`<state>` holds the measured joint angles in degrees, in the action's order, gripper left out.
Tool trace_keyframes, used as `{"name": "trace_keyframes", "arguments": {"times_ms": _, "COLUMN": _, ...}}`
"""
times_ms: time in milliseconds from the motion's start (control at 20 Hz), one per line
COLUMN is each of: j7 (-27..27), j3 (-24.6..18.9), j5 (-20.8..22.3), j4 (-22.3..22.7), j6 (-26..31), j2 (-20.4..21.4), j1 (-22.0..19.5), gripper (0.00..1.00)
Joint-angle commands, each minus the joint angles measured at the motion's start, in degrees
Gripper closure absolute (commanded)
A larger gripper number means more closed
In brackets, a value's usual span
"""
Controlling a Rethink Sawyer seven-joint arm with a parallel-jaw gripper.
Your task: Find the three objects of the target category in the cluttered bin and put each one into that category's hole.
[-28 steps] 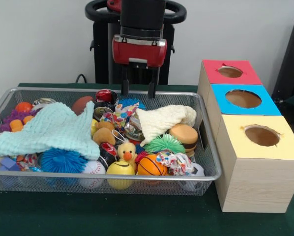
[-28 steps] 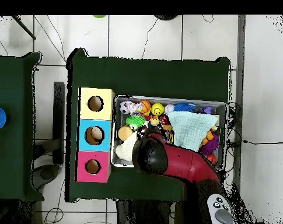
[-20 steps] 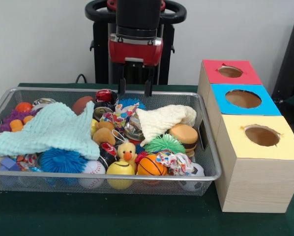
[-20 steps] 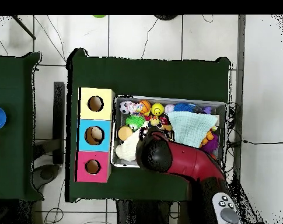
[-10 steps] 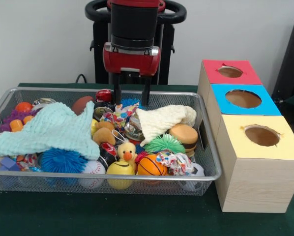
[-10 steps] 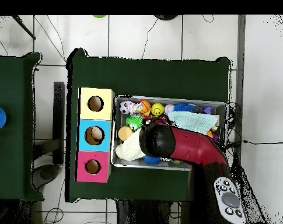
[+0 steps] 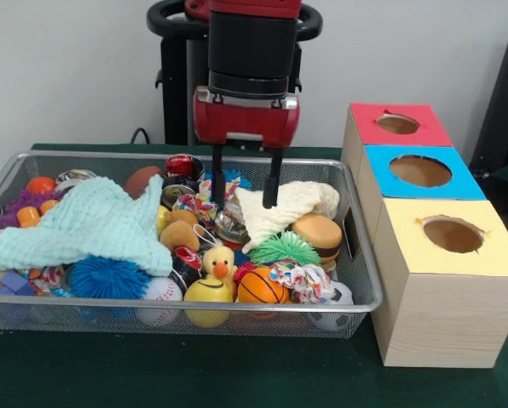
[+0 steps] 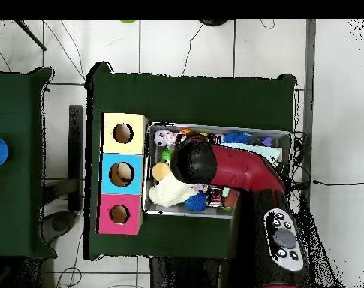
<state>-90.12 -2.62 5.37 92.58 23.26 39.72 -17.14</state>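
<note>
Green-clothed table: the gripper (image 7: 245, 189) hangs with fingers spread over the wire basket (image 7: 369, 299), high above the toys; next, move on toward the green spiky ball and toy burger.

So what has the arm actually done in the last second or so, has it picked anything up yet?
Not yet. The gripper has come forward from the basket's far rim and stayed at the same height. It now hangs open over the middle of the wire basket, high above the toys. It holds nothing. The toys, the mint knitted cloth and the three boxes have stayed put.
</note>
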Motion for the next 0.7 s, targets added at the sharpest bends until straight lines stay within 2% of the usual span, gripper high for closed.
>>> {"name": "trace_keyframes", "arguments": {"times_ms": 50, "j7": -9.0, "j3": -2.9, "j5": -3.0, "j4": -7.2, "j6": 4.2, "j2": -3.5, "j1": 2.8, "gripper": 0.00}}
{"name": "trace_keyframes", "arguments": {"times_ms": 400, "j7": -9.2, "j3": -2.1, "j5": -3.7, "j4": -13.0, "j6": 2.6, "j2": -10.4, "j1": 4.3, "gripper": 0.00}}
{"name": "trace_keyframes", "arguments": {"times_ms": 700, "j7": -8.6, "j3": -2.3, "j5": -4.3, "j4": -15.7, "j6": 0.6, "j2": -15.0, "j1": 4.6, "gripper": 0.00}}
